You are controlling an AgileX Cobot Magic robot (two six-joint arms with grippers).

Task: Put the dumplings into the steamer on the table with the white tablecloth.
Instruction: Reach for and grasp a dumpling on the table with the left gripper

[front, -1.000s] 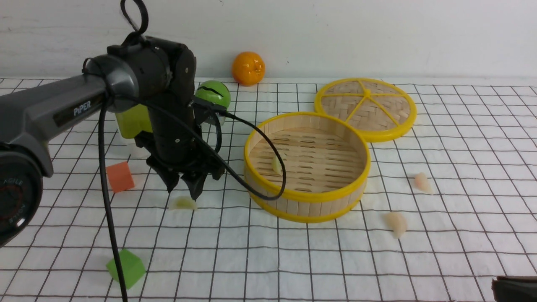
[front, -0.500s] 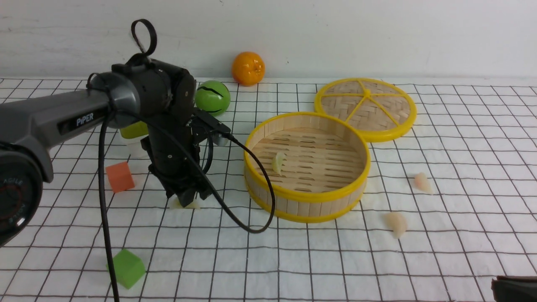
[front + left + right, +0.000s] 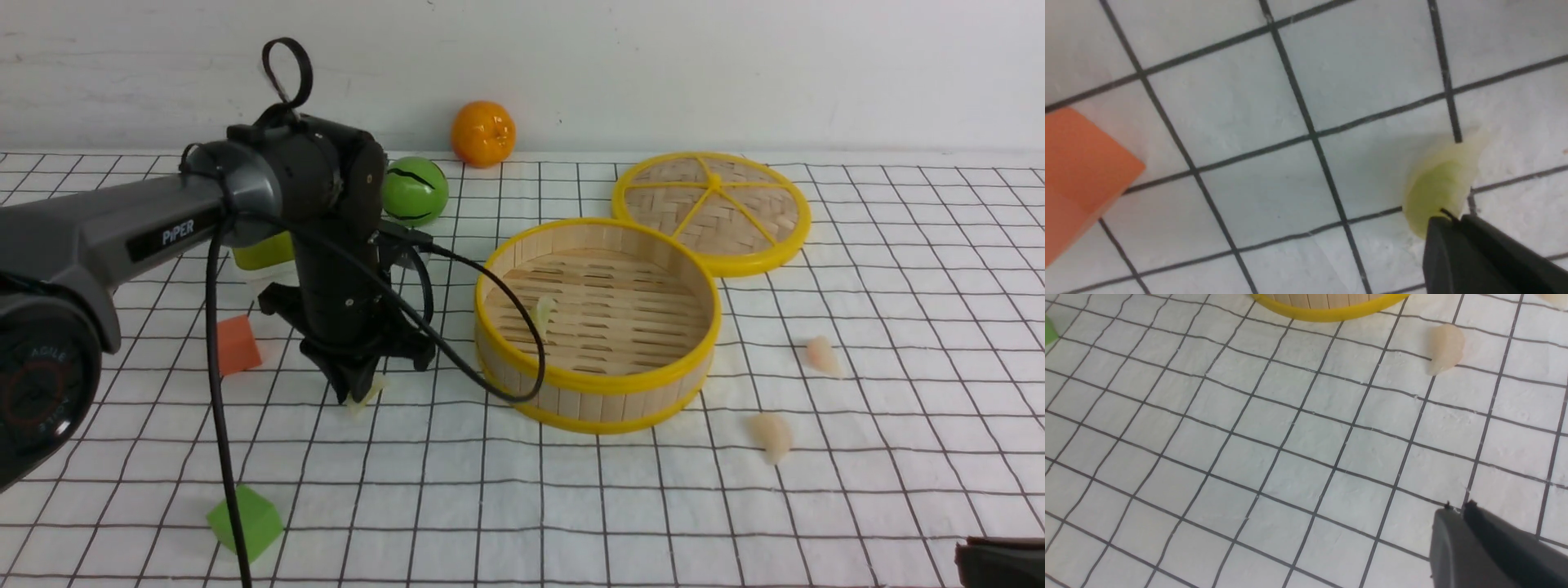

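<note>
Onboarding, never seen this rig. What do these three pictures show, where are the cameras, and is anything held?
It is a table robot with two arms. The wide picture comes from a camera between the arms, looking forward. The other two come from a camera on each wrist, looking down past that arm's end effector.

On the gridded white tablecloth stands a bamboo steamer with one green dumpling inside and its lid behind. To its right lie a near pinkish dumpling and a far pinkish dumpling. Also there: an orange, a green ball, an orange cube and a green cube.

The left end effector is shut on a second green dumpling, low by the cloth. The right end effector is shut and holds nothing.
</note>
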